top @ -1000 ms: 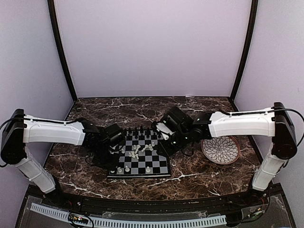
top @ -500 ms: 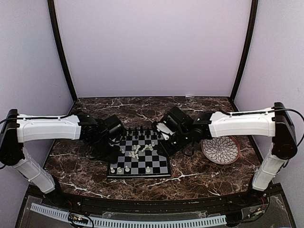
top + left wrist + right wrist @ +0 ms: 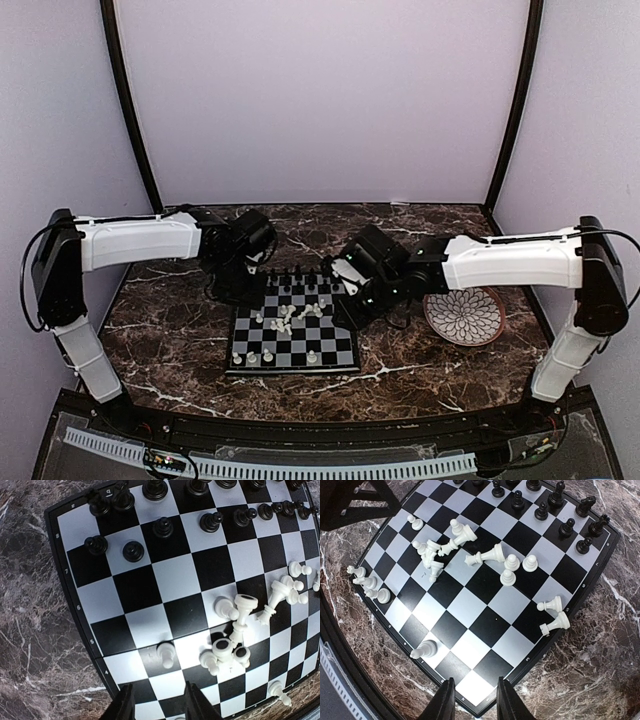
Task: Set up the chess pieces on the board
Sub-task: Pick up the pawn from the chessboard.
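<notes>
Chess pieces (image 3: 211, 521): the black back row is cut off above.

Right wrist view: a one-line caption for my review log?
Open right gripper above a corner of the board; black chess pieces standing along the far edge, many white chess pieces toppled mid-board.

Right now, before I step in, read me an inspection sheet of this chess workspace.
Surface: dark veined marble table.
Job's things: board lies flat; black pieces upright on far rows; white pieces mostly toppled mid-board, a few standing on the near row.
Clutter: empty patterned plate right of the board.
Grippers: left gripper and right gripper open, holding nothing, near the board's edges.
Cables: black cable loops at the left arm's shoulder.
Surroundings: pale walls, black corner posts.
</notes>
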`<act>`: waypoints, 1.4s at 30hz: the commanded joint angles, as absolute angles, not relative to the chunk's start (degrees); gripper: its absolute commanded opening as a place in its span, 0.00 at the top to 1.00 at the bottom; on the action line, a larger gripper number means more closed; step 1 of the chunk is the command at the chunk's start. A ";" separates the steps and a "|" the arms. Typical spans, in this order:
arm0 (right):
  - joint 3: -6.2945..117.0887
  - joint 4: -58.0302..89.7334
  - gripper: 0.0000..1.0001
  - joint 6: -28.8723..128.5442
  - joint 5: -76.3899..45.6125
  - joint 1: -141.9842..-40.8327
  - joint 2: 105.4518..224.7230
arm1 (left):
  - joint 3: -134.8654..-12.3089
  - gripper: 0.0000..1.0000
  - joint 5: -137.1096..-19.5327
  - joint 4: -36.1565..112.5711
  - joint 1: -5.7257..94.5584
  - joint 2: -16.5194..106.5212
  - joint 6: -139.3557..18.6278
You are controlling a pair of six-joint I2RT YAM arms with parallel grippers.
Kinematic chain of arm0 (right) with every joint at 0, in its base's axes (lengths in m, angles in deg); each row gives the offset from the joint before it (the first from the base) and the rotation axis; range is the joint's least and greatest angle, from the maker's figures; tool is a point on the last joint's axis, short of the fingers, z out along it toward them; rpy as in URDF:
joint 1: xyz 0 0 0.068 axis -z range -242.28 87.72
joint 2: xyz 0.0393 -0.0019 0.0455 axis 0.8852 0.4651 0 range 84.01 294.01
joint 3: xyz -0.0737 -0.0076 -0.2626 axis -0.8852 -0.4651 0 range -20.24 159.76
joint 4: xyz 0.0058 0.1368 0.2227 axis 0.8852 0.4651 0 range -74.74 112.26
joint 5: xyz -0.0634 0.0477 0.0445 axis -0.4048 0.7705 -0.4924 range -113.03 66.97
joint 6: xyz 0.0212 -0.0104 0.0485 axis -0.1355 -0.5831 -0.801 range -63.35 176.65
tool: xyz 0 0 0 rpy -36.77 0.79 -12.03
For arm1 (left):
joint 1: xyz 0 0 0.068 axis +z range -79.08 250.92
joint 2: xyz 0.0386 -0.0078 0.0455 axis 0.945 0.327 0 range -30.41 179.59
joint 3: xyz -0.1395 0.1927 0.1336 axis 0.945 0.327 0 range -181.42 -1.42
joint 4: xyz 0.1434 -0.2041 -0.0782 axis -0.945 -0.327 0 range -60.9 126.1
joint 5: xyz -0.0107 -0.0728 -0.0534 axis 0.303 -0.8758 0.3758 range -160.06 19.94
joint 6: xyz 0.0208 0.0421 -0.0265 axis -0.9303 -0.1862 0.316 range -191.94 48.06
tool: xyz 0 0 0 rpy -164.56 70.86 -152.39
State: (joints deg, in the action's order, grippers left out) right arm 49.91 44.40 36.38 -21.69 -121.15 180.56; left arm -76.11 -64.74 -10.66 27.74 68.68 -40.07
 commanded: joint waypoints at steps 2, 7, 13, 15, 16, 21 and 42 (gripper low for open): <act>48.40 44.17 0.70 35.55 -22.85 -120.91 177.56 | -79.81 0.66 -66.94 -10.52 29.01 71.56 -43.69; 47.24 44.06 0.70 35.01 -24.25 -120.96 176.33 | -80.42 0.69 -68.09 -9.80 29.34 73.65 -44.39; 46.32 43.93 0.70 34.40 -24.52 -120.92 175.58 | -81.50 0.71 -67.96 -10.89 29.48 75.92 -45.16; 46.21 43.91 0.70 34.26 -24.53 -120.90 175.55 | -81.49 0.71 -68.00 -11.04 29.56 76.32 -45.29; 46.21 43.89 0.70 34.24 -24.52 -120.90 175.56 | -81.55 0.71 -68.06 -11.11 29.58 76.48 -45.35; 46.25 43.91 0.70 34.31 -24.44 -120.88 175.59 | -81.37 0.73 -68.16 -11.82 29.53 77.15 -45.25; 47.41 44.00 0.70 35.68 -23.65 -120.90 177.18 | -79.14 0.80 -69.88 -11.25 29.56 77.66 -45.13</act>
State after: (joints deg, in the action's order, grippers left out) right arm 46.81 44.80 35.07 -23.89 -121.15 177.30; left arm -80.05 -69.42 -10.24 29.29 77.43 -44.61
